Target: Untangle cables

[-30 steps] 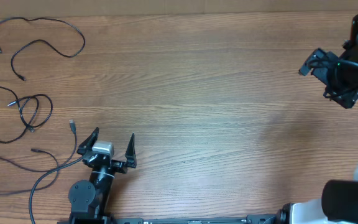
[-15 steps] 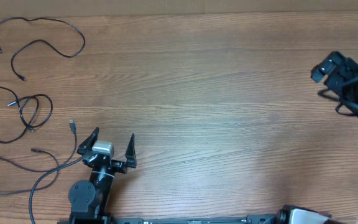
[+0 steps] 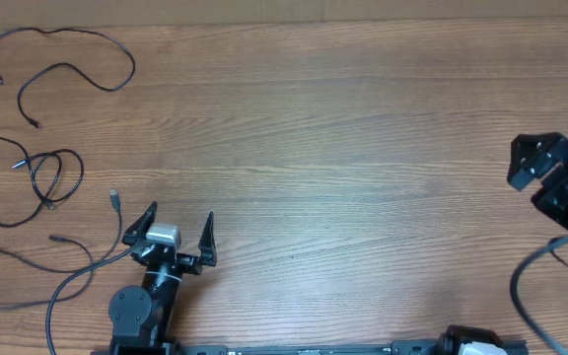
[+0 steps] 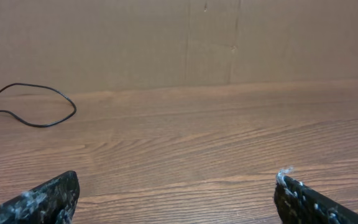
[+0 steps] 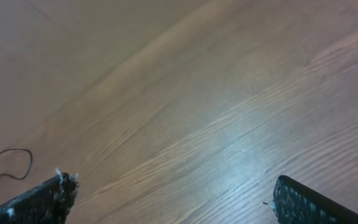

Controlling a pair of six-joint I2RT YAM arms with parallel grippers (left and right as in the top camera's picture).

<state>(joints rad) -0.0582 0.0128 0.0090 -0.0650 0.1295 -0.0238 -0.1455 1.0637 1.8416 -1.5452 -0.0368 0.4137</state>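
Several thin black cables lie apart at the table's left side. One looped cable (image 3: 77, 44) lies at the far left corner; it also shows in the left wrist view (image 4: 39, 102) and the right wrist view (image 5: 8, 165). A second cable (image 3: 37, 177) forms a loose coil at mid-left. A third cable (image 3: 67, 261) with a silver plug runs along the near left. My left gripper (image 3: 177, 222) is open and empty, just right of the third cable. My right gripper (image 3: 535, 163) is at the far right edge, open and empty in its wrist view.
A cardboard wall (image 4: 185, 37) stands along the table's far edge. The wood table (image 3: 343, 148) stretches between the two arms. The right arm's own thick wire (image 3: 521, 286) hangs at the near right.
My right arm has drawn back toward the near right edge of the table. The left arm and the cables have not moved.
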